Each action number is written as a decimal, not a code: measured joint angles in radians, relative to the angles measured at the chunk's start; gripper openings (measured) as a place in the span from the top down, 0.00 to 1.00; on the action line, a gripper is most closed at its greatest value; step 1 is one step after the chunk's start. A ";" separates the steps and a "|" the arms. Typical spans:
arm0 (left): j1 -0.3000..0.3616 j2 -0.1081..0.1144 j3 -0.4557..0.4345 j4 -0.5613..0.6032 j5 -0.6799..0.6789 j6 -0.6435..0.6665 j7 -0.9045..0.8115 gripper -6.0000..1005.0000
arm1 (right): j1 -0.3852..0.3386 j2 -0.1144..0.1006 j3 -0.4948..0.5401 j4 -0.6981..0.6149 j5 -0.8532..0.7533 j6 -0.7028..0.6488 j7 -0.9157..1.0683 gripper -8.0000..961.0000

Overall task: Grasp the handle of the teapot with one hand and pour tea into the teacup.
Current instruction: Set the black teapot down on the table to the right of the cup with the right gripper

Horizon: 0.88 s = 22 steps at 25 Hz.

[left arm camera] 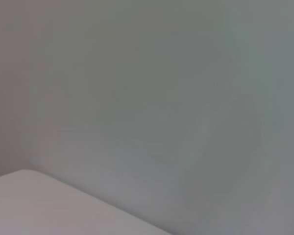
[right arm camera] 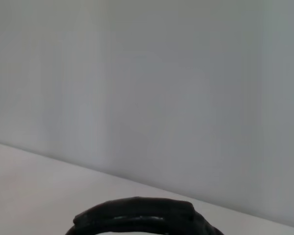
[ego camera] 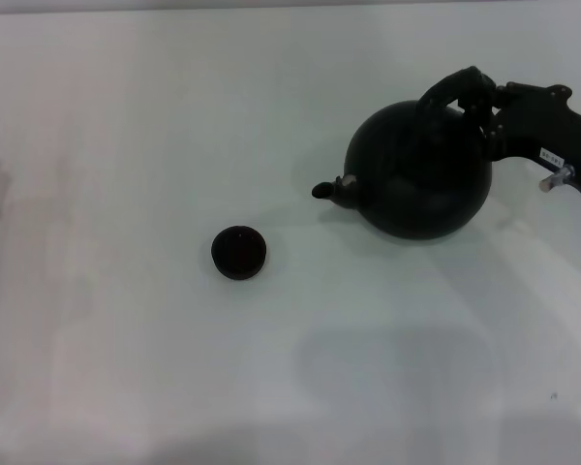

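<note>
White tabletop. Right gripper reaches in from the right edge, fingers apparently closed around the handle of the teapot near the far right corner, spout toward the teacup mid-table. Left gripper out of sight.

Your right gripper: matte black throughout, chunky, knuckled fingers on a blocky body with rounded bumps along its upper edge. You find a small white label with dark print on its side, and a clear, glossy fitting beside it at the wrist. Your left arm is out of view.
</note>
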 joint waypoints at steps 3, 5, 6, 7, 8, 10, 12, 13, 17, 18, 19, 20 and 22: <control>0.003 0.000 0.000 -0.005 0.000 0.000 0.000 0.11 | 0.010 -0.001 0.001 0.026 0.004 0.001 0.000 0.75; 0.004 0.000 0.000 -0.011 0.000 0.000 0.001 0.11 | 0.012 -0.001 0.002 0.034 0.015 0.000 0.000 0.75; 0.004 0.000 0.000 -0.011 0.000 0.000 0.001 0.11 | 0.012 -0.002 0.005 0.038 0.020 -0.002 0.000 0.74; 0.004 0.000 0.000 -0.012 0.000 0.000 0.001 0.11 | 0.012 -0.002 0.009 0.040 0.023 -0.005 0.000 0.74; 0.004 0.000 0.000 -0.012 0.000 0.000 0.001 0.11 | 0.011 -0.002 0.015 0.042 0.025 -0.009 0.000 0.74; 0.004 0.000 0.000 -0.012 0.000 0.000 0.001 0.11 | 0.010 -0.002 0.020 0.045 0.025 -0.011 0.000 0.73; 0.004 0.000 0.000 -0.013 0.000 -0.002 0.000 0.11 | 0.008 -0.003 0.020 0.047 0.025 -0.014 0.000 0.72; 0.004 0.000 0.000 -0.014 0.000 -0.002 0.000 0.11 | 0.008 -0.003 0.020 0.049 0.023 -0.016 0.000 0.72; 0.004 0.000 0.000 -0.022 0.000 -0.005 0.000 0.11 | 0.008 -0.003 0.021 0.059 0.017 -0.036 -0.007 0.68; 0.004 0.000 0.000 -0.025 0.000 -0.006 0.001 0.11 | 0.008 -0.004 0.023 0.059 0.017 -0.040 -0.009 0.64; 0.004 0.000 0.000 -0.026 0.000 -0.007 0.001 0.11 | 0.007 -0.004 0.026 0.059 0.016 -0.046 -0.009 0.61; 0.004 0.000 0.000 -0.026 0.000 -0.007 0.001 0.11 | 0.006 -0.006 0.032 0.060 0.016 -0.058 -0.010 0.58; 0.004 0.000 0.000 -0.026 0.000 -0.007 0.000 0.11 | -0.002 -0.008 0.067 0.064 0.016 -0.121 -0.010 0.52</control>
